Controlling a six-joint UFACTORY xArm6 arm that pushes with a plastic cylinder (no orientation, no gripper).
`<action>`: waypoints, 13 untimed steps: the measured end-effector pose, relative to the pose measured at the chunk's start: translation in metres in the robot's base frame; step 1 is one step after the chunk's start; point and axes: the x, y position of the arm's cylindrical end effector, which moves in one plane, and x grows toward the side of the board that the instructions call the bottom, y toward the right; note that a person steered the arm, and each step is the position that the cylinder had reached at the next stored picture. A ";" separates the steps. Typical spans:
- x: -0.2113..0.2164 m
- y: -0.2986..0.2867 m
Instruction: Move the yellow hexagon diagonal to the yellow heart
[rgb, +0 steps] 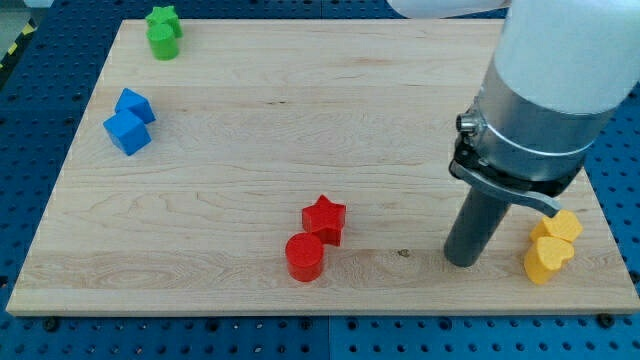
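Two yellow blocks touch each other at the view's bottom right. The upper one looks like the yellow hexagon, partly hidden by the arm's clamp. The lower one looks like the yellow heart. My tip rests on the board just left of the yellow heart, with a small gap between them. It touches no block.
A red star and a red cylinder touch at the bottom middle. Two blue blocks sit at the left. Two green blocks sit at the top left corner. The board's right edge runs close to the yellow blocks.
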 end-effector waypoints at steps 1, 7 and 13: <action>0.000 0.018; 0.017 0.064; -0.026 0.085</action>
